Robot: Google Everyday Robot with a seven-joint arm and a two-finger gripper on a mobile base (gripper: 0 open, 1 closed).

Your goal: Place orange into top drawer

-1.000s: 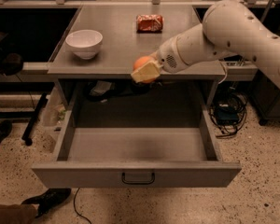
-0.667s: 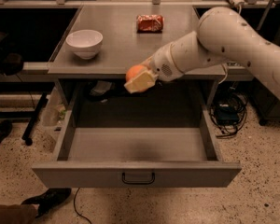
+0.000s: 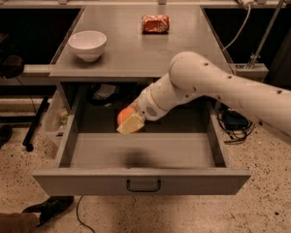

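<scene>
The top drawer [image 3: 140, 181] is pulled open below the grey table, with a small dark handle at the centre of its front panel. My gripper [image 3: 128, 123] hangs over the drawer's inside, left of centre, above the drawer floor. It is shut on the orange [image 3: 125, 115], a small round fruit held between pale fingers [image 3: 132, 125]. My white arm reaches in from the right.
On the grey tabletop [image 3: 131, 57] stand a white bowl [image 3: 87, 44] at the left and a red-and-white soda can lying on its side at the back. Cables lie on the floor at the right [image 3: 235, 120]. A dark shoe [image 3: 47, 209] is by the drawer's front left corner.
My gripper has moved left and down with the orange, from the table's front edge to inside the open drawer's space.
</scene>
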